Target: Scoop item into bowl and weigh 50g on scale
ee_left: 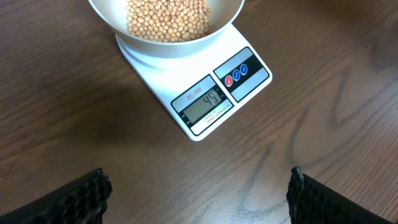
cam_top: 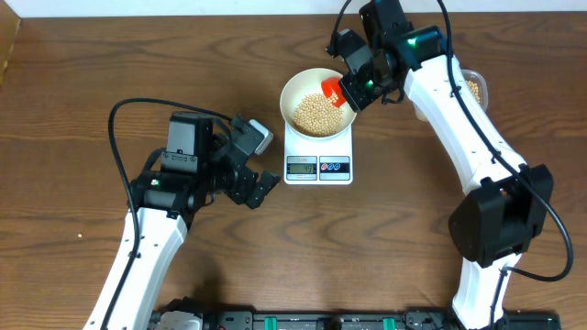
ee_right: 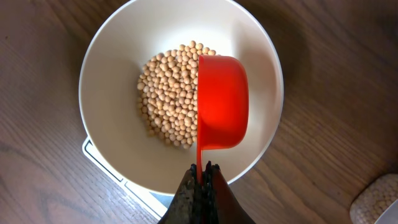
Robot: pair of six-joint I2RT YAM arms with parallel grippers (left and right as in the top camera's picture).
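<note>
The white bowl (cam_top: 298, 89) sits on the white scale (cam_top: 318, 167) and holds a heap of tan beans (cam_top: 316, 115). My right gripper (cam_top: 359, 90) is shut on the handle of the red scoop (cam_top: 334, 92), which is tipped on its side over the bowl. In the right wrist view the scoop (ee_right: 222, 102) hangs above the beans (ee_right: 168, 102) in the bowl (ee_right: 112, 81), my fingers (ee_right: 203, 169) pinching its handle. My left gripper (cam_top: 260, 181) is open and empty left of the scale. In the left wrist view the scale (ee_left: 211, 93) has digits on its display, with my left fingers (ee_left: 198, 190) wide apart.
A clear tub of beans (cam_top: 474, 89) stands at the right behind my right arm; its corner shows in the right wrist view (ee_right: 379, 202). Bare wooden table (cam_top: 73, 110) lies to the left and in front of the scale.
</note>
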